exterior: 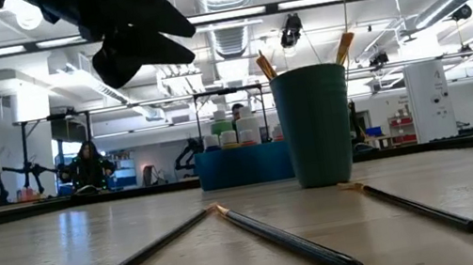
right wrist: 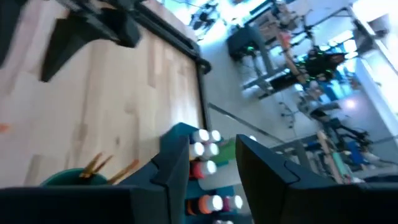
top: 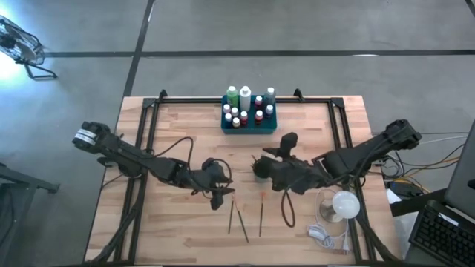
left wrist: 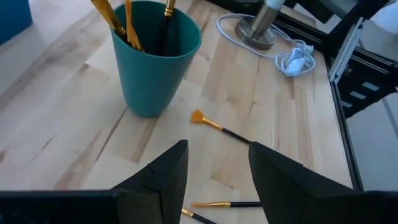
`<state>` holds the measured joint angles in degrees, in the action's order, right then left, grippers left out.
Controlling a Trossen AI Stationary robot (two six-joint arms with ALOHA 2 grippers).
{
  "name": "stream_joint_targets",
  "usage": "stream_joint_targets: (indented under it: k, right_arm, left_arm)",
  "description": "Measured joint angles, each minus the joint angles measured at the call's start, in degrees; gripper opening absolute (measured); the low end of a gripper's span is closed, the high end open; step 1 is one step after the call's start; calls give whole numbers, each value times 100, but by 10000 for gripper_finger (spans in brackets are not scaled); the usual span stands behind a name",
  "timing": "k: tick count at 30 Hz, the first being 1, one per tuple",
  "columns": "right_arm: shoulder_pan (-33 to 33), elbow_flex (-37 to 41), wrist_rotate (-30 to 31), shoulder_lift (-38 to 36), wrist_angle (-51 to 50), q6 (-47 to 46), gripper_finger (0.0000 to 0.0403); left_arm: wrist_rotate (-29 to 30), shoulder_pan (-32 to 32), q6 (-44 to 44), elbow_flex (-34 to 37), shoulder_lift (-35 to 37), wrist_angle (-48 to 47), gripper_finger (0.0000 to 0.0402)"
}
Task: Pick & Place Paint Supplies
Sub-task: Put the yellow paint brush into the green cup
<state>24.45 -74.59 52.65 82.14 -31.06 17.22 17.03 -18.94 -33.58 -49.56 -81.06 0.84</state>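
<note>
Three thin paintbrushes [top: 245, 217] lie flat on the wooden table near its front edge; they also show in the low view [exterior: 282, 238]. One has an orange fan tip [left wrist: 199, 117]. The dark green cup [left wrist: 155, 56] stands upright with several brushes in it. The small white-capped bottles [top: 245, 107] stand in the teal tray [top: 249, 124] at the far edge. My left gripper [top: 217, 196] is open and empty above the lying brushes, left of the cup [top: 260, 169]. My right gripper [top: 286, 142] is open and empty, raised just right of the cup and pointing toward the tray [right wrist: 180, 138].
A white lamp [top: 344, 205] with a coiled white cable [left wrist: 292, 56] stands at the table's near right. Black frame rails [top: 152, 126] run along the table's left, right and far sides. People and gear show in the room behind the table.
</note>
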Motion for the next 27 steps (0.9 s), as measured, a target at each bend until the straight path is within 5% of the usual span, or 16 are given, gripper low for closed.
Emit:
stream_joint_targets:
  k: [5, 9, 16, 23, 27]
  right_arm:
    - [320, -169, 307, -71, -385, -741, 93]
    - [619, -469, 226, -53, -1350, -2357, 70]
    - [1091, -335, -1087, -47, -2756, -6033, 63]
    - [1474, 35, -1586, -16, -2789, -8116, 78]
    - [1458, 57, -1692, 79, -2725, -8378, 85]
  left_arm:
    - [1, 0, 27, 0, 0, -68, 174]
    - [2, 0, 82, 4, 0, -136, 174]
    - [392, 1, 520, -83, 9, -139, 174]
    - [619, 5, 1489, -433, 227, -148, 174]
    - [619, 9, 1491, -485, 648, -679, 174]
